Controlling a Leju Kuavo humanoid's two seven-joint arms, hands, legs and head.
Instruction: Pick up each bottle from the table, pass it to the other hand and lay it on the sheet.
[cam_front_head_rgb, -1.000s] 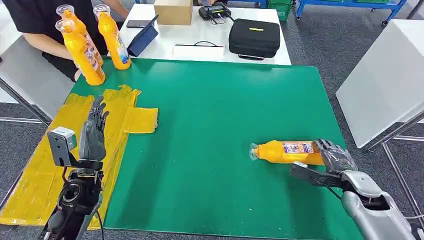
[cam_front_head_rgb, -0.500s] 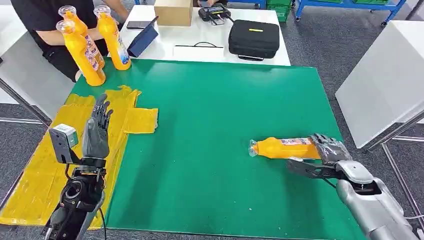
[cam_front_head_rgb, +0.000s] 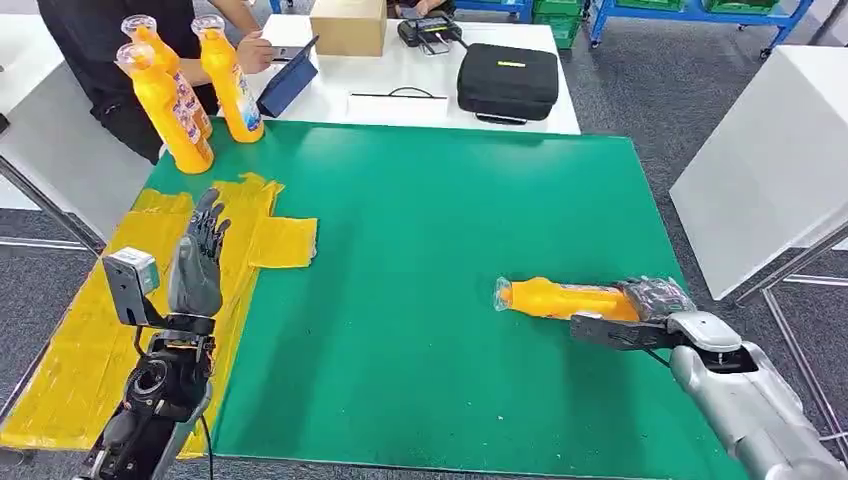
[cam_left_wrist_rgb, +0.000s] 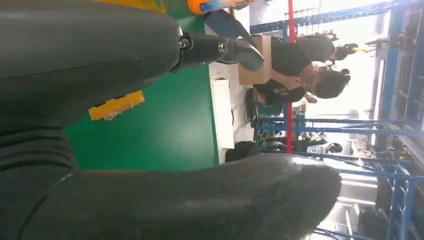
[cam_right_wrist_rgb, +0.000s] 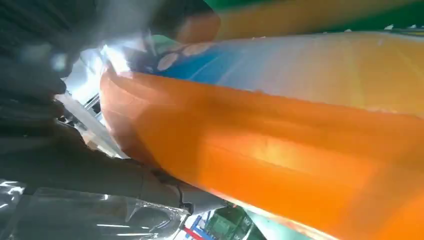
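An orange bottle (cam_front_head_rgb: 560, 298) lies on its side on the green mat (cam_front_head_rgb: 420, 220) at the right, cap end pointing left. My right hand (cam_front_head_rgb: 655, 305) grips its base end, fingers over the top and thumb along the near side. The right wrist view has the bottle (cam_right_wrist_rgb: 280, 150) pressed close against the hand (cam_right_wrist_rgb: 75, 165). My left hand (cam_front_head_rgb: 197, 262) stands upright and open over the yellow sheet (cam_front_head_rgb: 80, 340) at the left, holding nothing; its palm and thumb (cam_left_wrist_rgb: 175, 200) show in the left wrist view. Three more orange bottles (cam_front_head_rgb: 165, 105) stand at the mat's back left corner.
A person (cam_front_head_rgb: 110, 40) stands behind the upright bottles, one hand at a tablet (cam_front_head_rgb: 288, 80). On the white table behind are a cardboard box (cam_front_head_rgb: 347, 25) and a black case (cam_front_head_rgb: 508, 78). Another white table (cam_front_head_rgb: 770, 160) stands to the right.
My right hand has closed around the bottle's base and turned it, so the label faces away; the bottle shifted slightly. The left hand barely moved.
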